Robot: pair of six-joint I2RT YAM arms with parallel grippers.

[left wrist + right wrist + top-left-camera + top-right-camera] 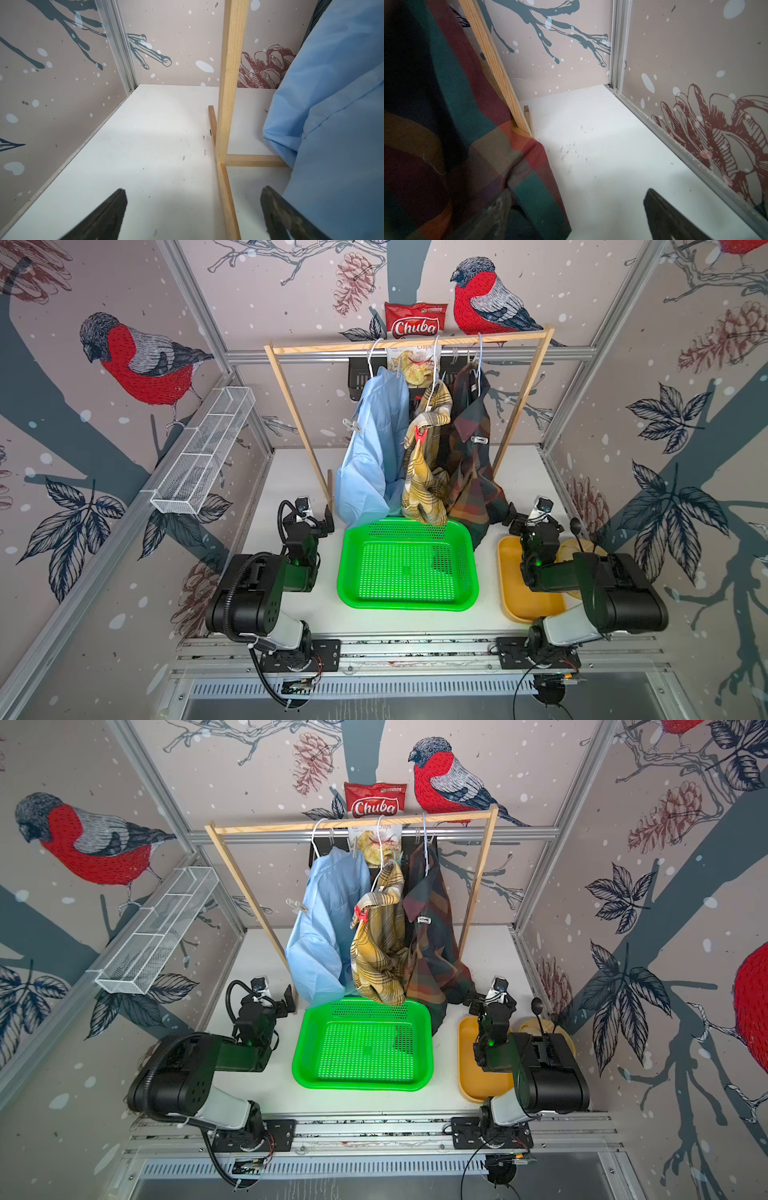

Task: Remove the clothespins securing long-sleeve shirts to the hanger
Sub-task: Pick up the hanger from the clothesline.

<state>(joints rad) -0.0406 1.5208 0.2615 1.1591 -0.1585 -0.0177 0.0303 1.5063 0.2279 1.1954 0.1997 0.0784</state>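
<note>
Three shirts [374,456] hang; red clothespin [421,436] seemingly pinches the yellow plaid [428,489].

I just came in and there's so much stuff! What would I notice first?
Probably the wooden rack at the back, holding a light blue shirt, a yellow plaid shirt with a red clothespin, and a dark plaid shirt. In front of it sits a bright green basket, and big red-breasted birds cover the walls.

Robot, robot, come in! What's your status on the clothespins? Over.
Left end effector and right end effector open, empty, low. Red clothespin on yellow plaid shirt, nothing unclipped yet. Dark plaid shirt hangs close beside right end effector.
</note>
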